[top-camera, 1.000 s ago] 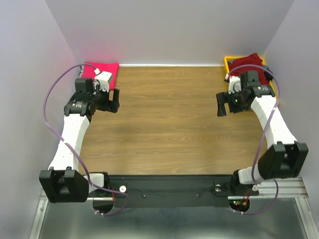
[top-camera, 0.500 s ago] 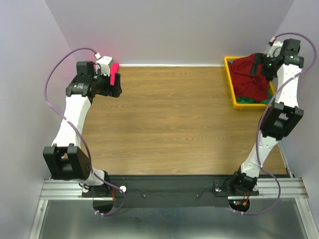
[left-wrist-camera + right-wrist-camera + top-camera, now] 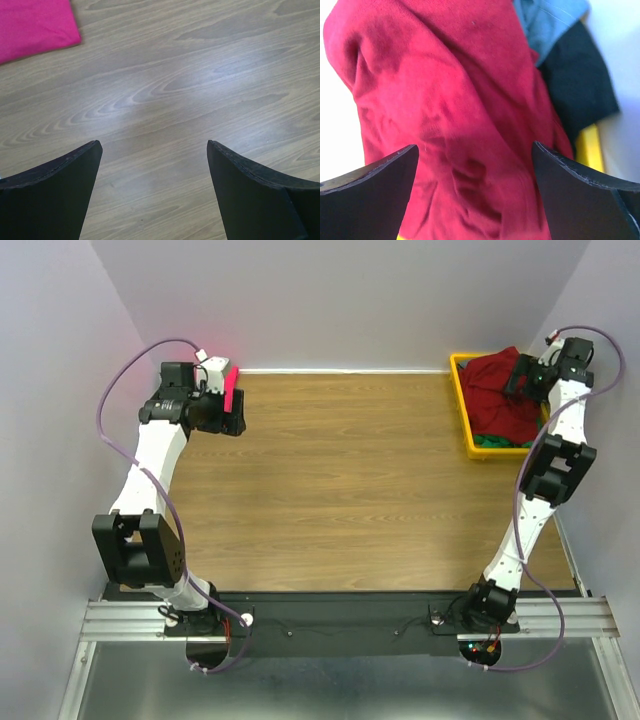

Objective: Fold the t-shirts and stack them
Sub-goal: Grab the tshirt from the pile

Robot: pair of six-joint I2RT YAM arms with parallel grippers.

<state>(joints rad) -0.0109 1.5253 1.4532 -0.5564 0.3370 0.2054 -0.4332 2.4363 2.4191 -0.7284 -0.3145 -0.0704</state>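
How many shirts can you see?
5: a hot-pink shirt on the table, far-left corner; a red shirt, green shirt, grey-blue shirt and black shirt piled in the yellow bin. More may be hidden underneath.

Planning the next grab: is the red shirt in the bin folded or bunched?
Bunched. The red shirt lies heaped in the bin, wrinkled all over in the right wrist view.

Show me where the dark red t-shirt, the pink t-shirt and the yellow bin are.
dark red t-shirt (image 3: 455, 125): right wrist view, its wrinkled middle.
pink t-shirt (image 3: 35, 25): left wrist view, its flat top surface.
yellow bin (image 3: 461, 405): top external view, its left wall.
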